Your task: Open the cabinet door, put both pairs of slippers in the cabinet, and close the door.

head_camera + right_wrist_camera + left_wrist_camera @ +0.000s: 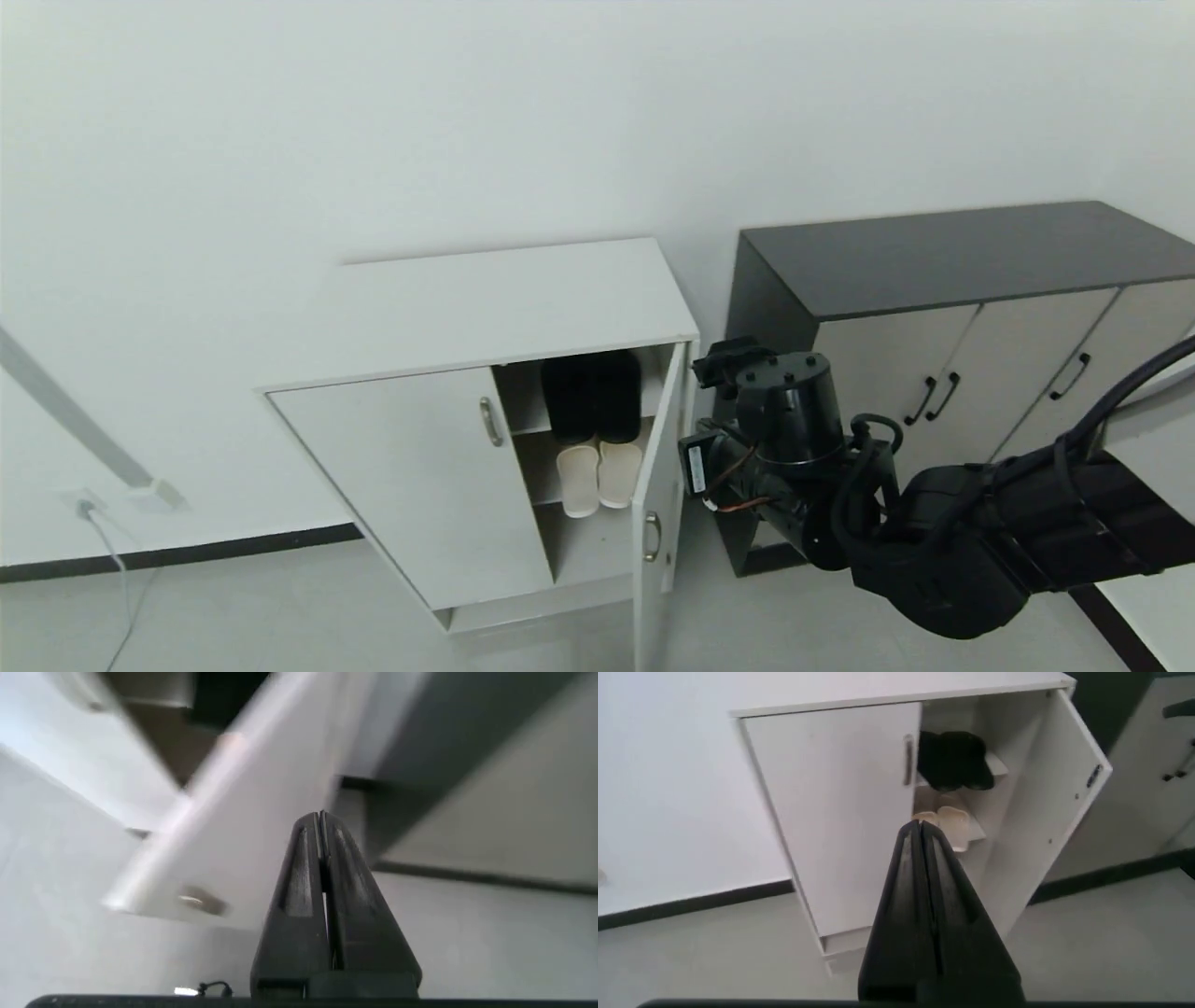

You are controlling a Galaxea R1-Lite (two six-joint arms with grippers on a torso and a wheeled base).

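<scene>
Both slipper pairs [591, 401] are in the cabinet [504, 299], so the right claw [322, 818], pressed together and empty, sits beside its open door [658, 467], probably to push it.

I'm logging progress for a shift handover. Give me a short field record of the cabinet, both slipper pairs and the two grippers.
cabinet: white, against the wall
left door: closed
right door: open
black slippers: inside, on the upper shelf
white slippers: inside, on the shelf below
left gripper: shut, empty, facing the cabinet front, apart from it
right gripper: shut, empty, by the open door's outer face
left to do: close the right door
</scene>
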